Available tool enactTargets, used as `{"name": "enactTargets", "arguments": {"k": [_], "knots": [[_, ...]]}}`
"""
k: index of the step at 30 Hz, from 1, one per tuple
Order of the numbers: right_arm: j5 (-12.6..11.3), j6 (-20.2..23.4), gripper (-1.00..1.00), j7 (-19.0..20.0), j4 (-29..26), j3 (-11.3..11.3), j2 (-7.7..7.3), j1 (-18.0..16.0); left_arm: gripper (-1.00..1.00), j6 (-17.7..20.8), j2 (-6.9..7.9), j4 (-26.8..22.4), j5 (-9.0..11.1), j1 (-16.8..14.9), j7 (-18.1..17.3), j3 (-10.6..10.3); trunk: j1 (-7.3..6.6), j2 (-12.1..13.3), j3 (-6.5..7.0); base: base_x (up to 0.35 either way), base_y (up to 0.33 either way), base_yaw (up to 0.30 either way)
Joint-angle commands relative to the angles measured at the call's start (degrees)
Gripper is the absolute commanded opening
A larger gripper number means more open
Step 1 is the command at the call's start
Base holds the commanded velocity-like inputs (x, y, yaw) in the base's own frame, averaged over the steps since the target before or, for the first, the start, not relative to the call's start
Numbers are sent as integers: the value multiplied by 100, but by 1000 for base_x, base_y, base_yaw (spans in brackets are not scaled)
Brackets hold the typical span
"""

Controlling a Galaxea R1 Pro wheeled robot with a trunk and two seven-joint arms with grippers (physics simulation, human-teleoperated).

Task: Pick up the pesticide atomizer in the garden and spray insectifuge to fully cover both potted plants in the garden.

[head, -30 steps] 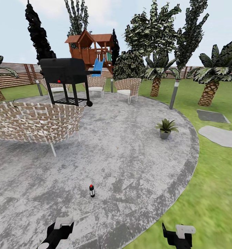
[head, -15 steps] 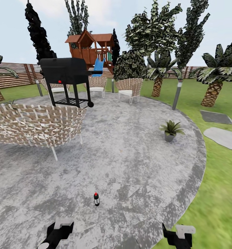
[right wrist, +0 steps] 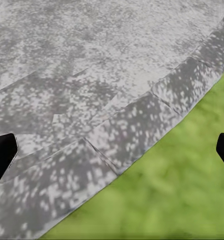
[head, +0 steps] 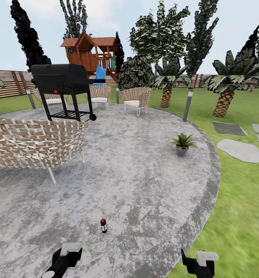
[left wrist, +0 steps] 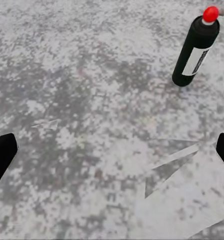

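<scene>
Since nothing is gripped yet, the atomizer (head: 103,225) is seen standing upright on the grey patio (head: 144,185), just ahead of the robot and nearer the left gripper (head: 63,258) than the right gripper (head: 200,260). From the left wrist view, the bottle (left wrist: 195,50) is shown apart from both fingertips, off to one side, w/ a red cap, white label and dark green body.

Handling, judged: it is prob. light and rigid, w/ a smooth round wall that may slip or tip if nudged, being tall and slim on a small base. It is best taken at mid-body, around the label, w/ the top left free for spraying.

Left claw is spread wide, fingertips (left wrist: 1,155) at the frame edges, nothing between. Right claw is likewise spread, fingertips (right wrist: 1,152) over the patio edge and grass (right wrist: 182,190), nothing held.

Further out, one potted plant (head: 182,143) is set near the patio's right rim, well apart from the bottle. A woven chair (head: 36,143), a black grill (head: 63,83), a lamp post (head: 188,104) and palms (head: 225,88) are seen beyond. The 2nd potted plant can't be made out.
</scene>
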Motion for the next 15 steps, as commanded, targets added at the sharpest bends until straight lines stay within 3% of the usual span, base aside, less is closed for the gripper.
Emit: {"name": "enactTargets", "arguments": {"k": [1, 7, 15], "knots": [[3, -14, 100, -18, 0, 3, -1, -3, 100, -21, -5, 5, -39, -4, -8, 32, -1, -2, -5, 53, 248, -64], [10, -13, 100, -6, 3, 2, -1, -3, 100, -21, -6, 5, -39, -4, -7, 32, -1, -2, -5, 101, 244, -18], [-3, -13, 100, -10, -27, 3, 8, -3, 100, -21, -3, 5, -39, -7, -7, 34, -1, -2, -5, 109, 98, -1]]}}
